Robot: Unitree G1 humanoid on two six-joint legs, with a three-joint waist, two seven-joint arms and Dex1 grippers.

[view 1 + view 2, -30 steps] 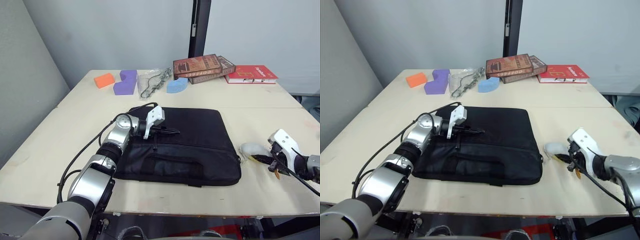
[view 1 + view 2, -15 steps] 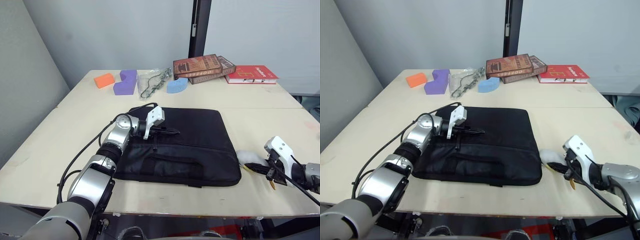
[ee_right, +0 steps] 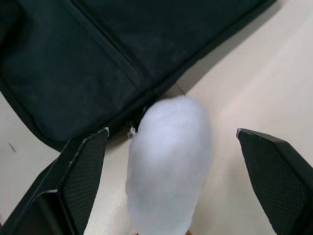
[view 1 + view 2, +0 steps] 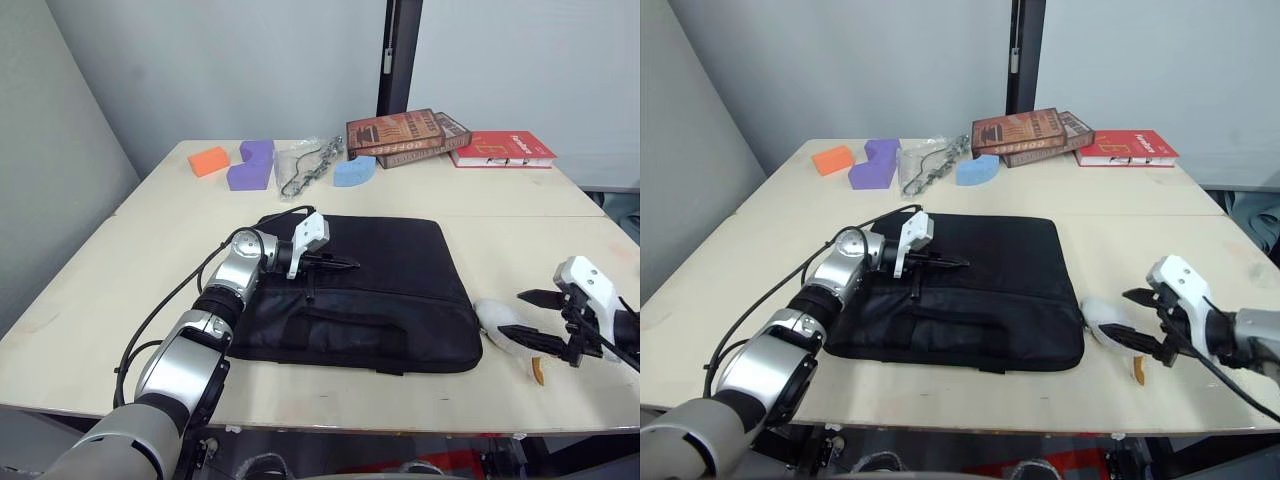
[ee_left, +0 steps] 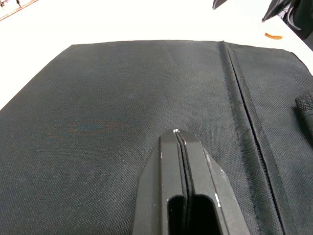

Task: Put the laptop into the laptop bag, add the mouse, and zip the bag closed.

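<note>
Looking across the table (image 4: 150,260), the big item is the bag (image 4: 400,260), lying flat in the middle with its handle side toward the near edge. I can't tell whether the laptop is inside it. At the far edge sit the books (image 4: 410,135), then a purple block (image 4: 250,165), a blue block (image 4: 353,171) and an orange block (image 4: 208,160).

Just right of the bag's near right corner lies a fuzzy white plush toy (image 3: 168,156) with a bit of orange under it, touching or almost touching the bag.

The left gripper (image 4: 350,264) rests on the bag's left half, fingers pinched together. The wrist view shows nothing between them.

The right gripper (image 4: 512,311) is spread wide, one finger on each side of the plush toy, grasping nothing.

If those fingers close now, they take the toy. A soft, fuzzy body could squash and slip, or get shoved against the bag and nudge it. The left gripper pressing on the bag may help hold it steady, but it could also pin the opening closed.
</note>
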